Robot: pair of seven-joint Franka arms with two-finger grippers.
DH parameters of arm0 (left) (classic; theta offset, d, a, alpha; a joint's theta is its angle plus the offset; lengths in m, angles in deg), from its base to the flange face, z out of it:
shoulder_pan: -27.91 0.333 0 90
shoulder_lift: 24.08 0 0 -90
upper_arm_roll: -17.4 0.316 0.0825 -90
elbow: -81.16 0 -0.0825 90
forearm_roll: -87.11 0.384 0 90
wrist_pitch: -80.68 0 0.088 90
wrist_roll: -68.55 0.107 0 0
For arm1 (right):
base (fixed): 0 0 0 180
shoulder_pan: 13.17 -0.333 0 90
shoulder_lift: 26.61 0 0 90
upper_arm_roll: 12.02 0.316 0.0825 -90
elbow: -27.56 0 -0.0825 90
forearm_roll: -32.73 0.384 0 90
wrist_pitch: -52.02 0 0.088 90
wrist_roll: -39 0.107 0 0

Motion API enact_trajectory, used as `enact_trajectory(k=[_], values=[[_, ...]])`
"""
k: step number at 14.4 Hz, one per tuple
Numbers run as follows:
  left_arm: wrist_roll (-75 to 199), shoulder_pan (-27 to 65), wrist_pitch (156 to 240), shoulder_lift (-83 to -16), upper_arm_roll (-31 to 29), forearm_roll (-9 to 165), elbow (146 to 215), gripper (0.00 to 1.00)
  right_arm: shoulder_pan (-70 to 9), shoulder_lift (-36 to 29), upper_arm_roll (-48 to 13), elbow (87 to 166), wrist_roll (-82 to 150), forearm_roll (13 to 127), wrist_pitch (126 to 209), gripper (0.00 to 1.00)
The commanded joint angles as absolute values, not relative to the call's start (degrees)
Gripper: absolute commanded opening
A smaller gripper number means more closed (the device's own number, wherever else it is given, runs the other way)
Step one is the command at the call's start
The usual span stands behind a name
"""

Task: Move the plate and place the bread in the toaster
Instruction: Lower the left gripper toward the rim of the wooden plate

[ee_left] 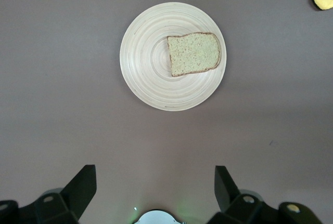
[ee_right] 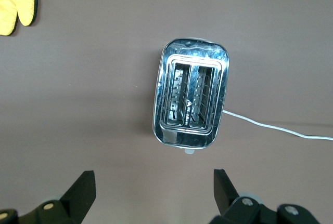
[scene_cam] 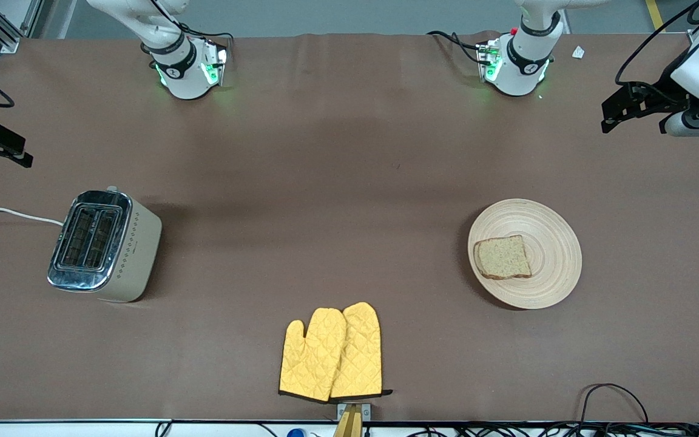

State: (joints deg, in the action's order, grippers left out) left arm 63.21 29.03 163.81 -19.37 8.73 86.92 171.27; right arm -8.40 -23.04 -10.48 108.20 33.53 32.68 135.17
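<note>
Brown table (scene_cam: 349,182), both tools wide open

Brown tbl cloth (scene_cam: 349,182), grey floor (scene_cam: 325,15)

Two yellow quilted oven mitts (scene_cam: 332,353) lie flat and overlapping on the brown table (scene_cam: 337,182), close to the front camera's edge, mid-table.

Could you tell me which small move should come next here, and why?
Probably lower the open left gripper toward the plate: the bread lies on it, the toaster stands at the right arm's end, both slots empty, and the open right gripper waits high.
</note>
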Motion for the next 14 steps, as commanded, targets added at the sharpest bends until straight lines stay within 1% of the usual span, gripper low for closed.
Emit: enact_trajectory(k=[1, 4, 6, 9, 11, 14], values=[[63.80, 29.05, 162.50, -19.77, 9.23, 86.93, 169.84, 1.00, -8.78, -22.91, -10.61, 107.81, 34.79, 32.12, 134.11, 1.00], [64.33, 30.01, 162.59, -20.21, 9.31, 86.67, 169.75, 1.00, -8.95, -22.91, -10.61, 107.81, 34.87, 32.03, 134.11, 1.00], [64.33, 31.06, 162.59, -21.78, 9.23, 86.14, 169.23, 1.00, -8.95, -22.91, -10.53, 107.81, 35.05, 32.12, 134.20, 1.00], [64.42, 31.42, 162.59, -26.52, 9.23, 84.83, 164.75, 1.00, -9.48, -22.83, -10.61, 107.89, 35.05, 32.12, 134.37, 1.00], [64.50, 32.12, 162.59, -28.82, 9.23, 83.86, 164.30, 1.00, -9.48, -22.91, -10.61, 107.98, 35.05, 32.12, 134.02, 1.00], [64.15, 37.82, 163.55, -33.47, 9.23, 77.20, 164.30, 1.00, -9.04, -22.74, -10.61, 109.91, 36.28, 32.12, 134.46, 1.00]])
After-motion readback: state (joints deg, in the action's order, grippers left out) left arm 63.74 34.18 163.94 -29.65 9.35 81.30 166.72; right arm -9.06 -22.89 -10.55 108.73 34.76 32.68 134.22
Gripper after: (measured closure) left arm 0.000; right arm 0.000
